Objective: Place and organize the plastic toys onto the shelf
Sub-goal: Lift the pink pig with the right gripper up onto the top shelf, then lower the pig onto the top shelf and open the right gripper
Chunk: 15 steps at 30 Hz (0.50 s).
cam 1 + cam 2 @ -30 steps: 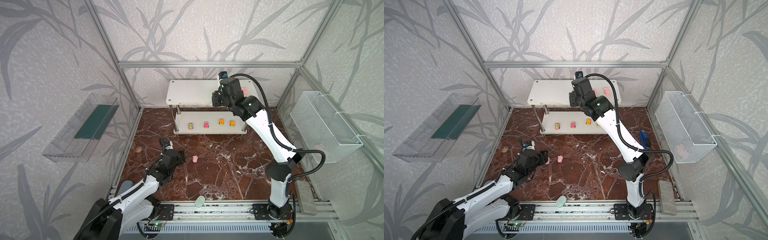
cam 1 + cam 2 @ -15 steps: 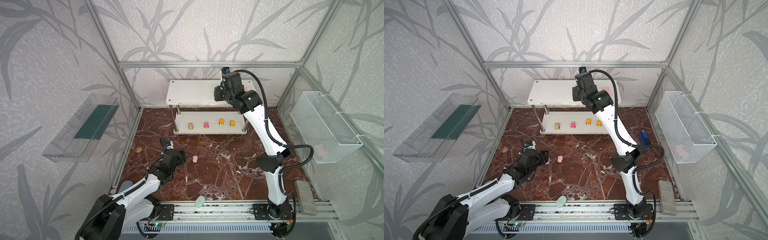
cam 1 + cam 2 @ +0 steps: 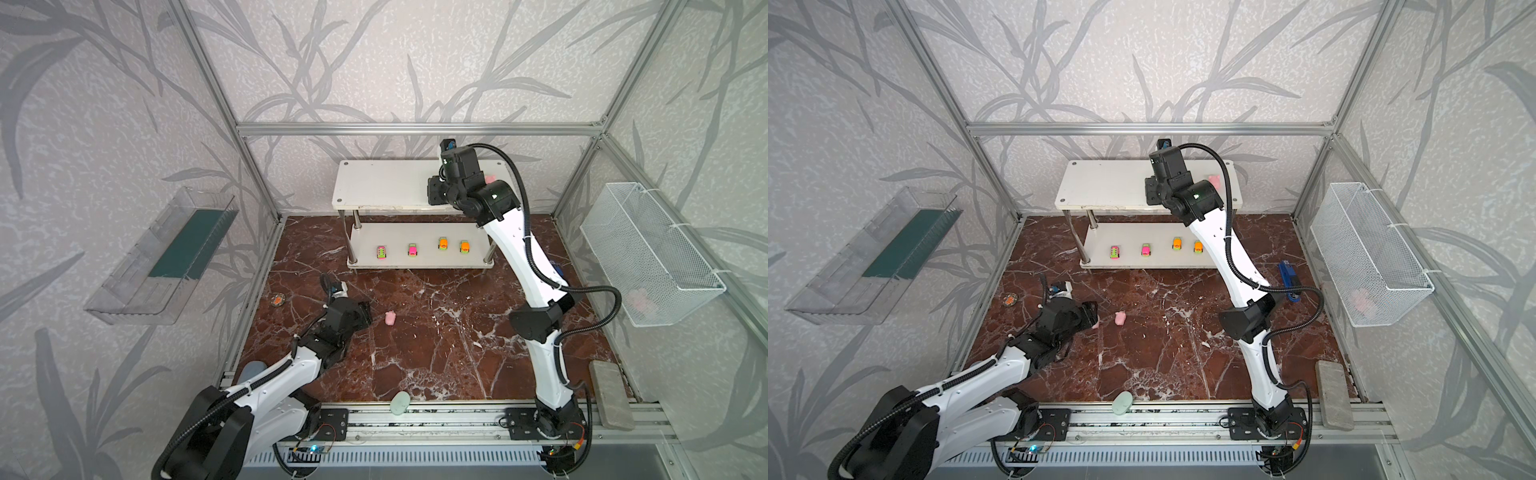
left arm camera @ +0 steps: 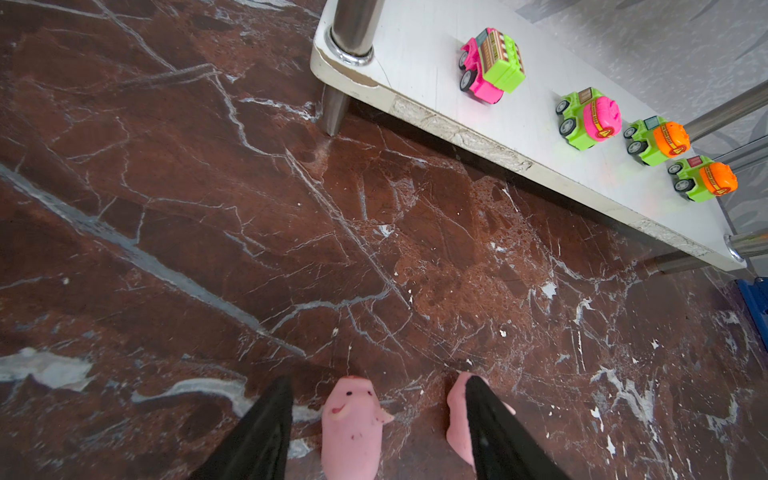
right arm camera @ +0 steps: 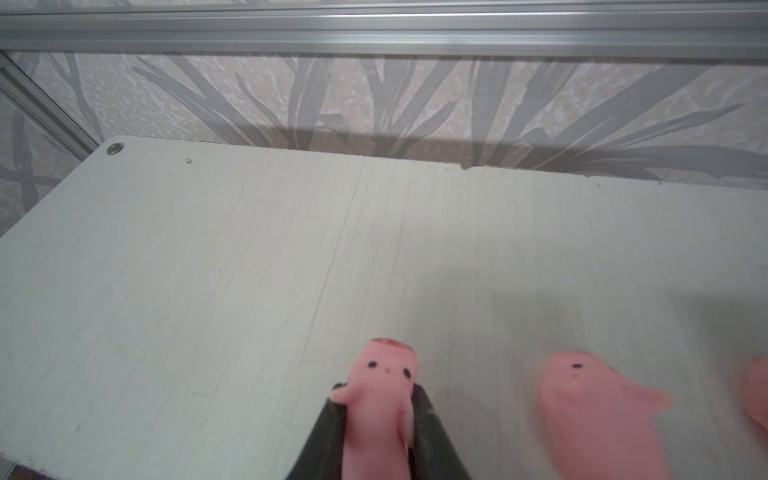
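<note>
The white two-tier shelf (image 3: 382, 187) stands at the back. Several toy cars (image 3: 412, 249) line its lower board, also visible in the left wrist view (image 4: 492, 66). My right gripper (image 5: 380, 395) is shut on a pink pig (image 5: 382, 374) just over the top board. Two more pigs (image 5: 594, 411) stand beside it on that board; one shows in a top view (image 3: 1215, 181). On the floor my left gripper (image 4: 376, 386) is open around a pig (image 4: 351, 424). Another pig (image 4: 455, 415) lies a little to the right of that gripper and appears in both top views (image 3: 390, 318).
A white wire basket (image 3: 648, 249) on the right wall holds something pink. A clear tray (image 3: 166, 257) hangs on the left wall. A mint-green oval (image 3: 400, 402), a grey block (image 3: 611, 395), a blue object (image 3: 1289, 278) and a small orange disc (image 3: 277, 299) lie on the marble floor.
The right arm has reached a little further over the top board with its pig, its elbow swinging left. The left arm has stayed where it was.
</note>
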Available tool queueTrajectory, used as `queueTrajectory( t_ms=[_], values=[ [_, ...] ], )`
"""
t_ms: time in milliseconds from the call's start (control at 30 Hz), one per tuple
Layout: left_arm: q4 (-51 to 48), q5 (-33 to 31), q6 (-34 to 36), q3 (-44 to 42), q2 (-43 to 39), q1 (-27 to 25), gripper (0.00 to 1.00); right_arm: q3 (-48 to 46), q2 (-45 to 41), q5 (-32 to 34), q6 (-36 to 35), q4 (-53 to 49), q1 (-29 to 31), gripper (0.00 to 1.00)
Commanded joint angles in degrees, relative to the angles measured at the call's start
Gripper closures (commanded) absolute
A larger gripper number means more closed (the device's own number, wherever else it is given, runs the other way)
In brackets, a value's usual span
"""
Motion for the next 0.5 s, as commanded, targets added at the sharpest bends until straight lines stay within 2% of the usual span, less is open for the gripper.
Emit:
queueTrajectory(
  t_ms=[0, 467],
  values=[
    [0.79, 0.07, -0.73, -0.36, 0.23, 0.35, 0.35, 2.53, 1.75, -0.69, 0.05, -0.67, -0.20, 0.74],
    [1.02, 0.24, -0.73, -0.29, 0.68, 0.66, 0.35, 4.97, 4.10, -0.59, -0.13, -1.19, -0.23, 0.72]
  ],
)
